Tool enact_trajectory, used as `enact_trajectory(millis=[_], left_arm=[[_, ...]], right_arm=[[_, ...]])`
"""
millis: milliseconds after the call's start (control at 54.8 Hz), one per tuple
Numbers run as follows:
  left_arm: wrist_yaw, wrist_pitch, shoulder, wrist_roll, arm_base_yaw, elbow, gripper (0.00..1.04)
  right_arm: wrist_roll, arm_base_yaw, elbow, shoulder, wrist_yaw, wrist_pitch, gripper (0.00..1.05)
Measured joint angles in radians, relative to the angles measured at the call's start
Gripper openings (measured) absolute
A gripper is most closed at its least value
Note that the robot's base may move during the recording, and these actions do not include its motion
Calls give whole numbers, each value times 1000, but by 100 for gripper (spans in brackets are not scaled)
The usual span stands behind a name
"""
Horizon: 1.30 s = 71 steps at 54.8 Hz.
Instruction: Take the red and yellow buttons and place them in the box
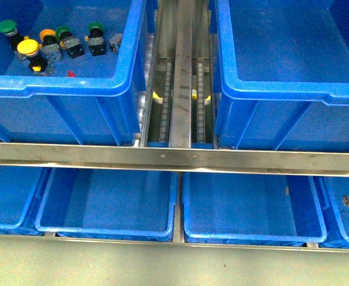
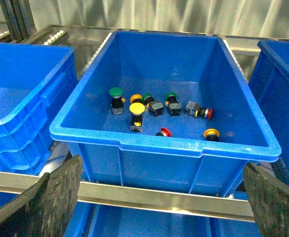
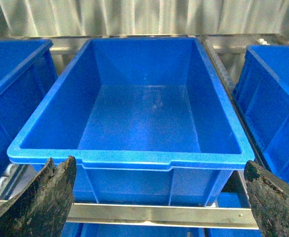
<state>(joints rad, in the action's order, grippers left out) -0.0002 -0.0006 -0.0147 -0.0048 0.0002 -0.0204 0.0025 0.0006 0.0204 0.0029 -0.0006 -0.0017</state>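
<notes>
left wrist view: left gripper [image 2: 162, 165], jaws apart, faces the source bin [image 2: 159, 146] where the yellow button [image 2: 137, 108] and red button [image 2: 163, 132] lie, ready to reach in; right gripper [image 3: 159, 163], also apart, faces the empty box [image 3: 129, 159].

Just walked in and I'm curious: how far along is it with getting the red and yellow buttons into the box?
Nothing done yet: the box is empty. Nothing in hand: the left gripper and right gripper are open. All is left: red buttons and yellow buttons lie in the other bin among green ones.
</notes>
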Motion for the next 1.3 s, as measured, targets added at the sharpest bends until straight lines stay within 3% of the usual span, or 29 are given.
enact_trajectory(millis=[712,767,858,1132,1297], left_arm=[[-23,-16,-13,-11,-7,-5,97],[-207,-226,-160,-157,-58,-106,97],[-266,-274,-407,-283,-40,-245,97],[-116,53,-966,-278,16,-640,97],[-67,121,-1418,-254,50,-909,97]], right_arm=[[0,0,0,0,0,0,98],[0,0,0,0,1,0,98],[0,0,0,0,0,0,98],[0,0,0,0,0,0,98],[0,0,0,0,0,0,98]])
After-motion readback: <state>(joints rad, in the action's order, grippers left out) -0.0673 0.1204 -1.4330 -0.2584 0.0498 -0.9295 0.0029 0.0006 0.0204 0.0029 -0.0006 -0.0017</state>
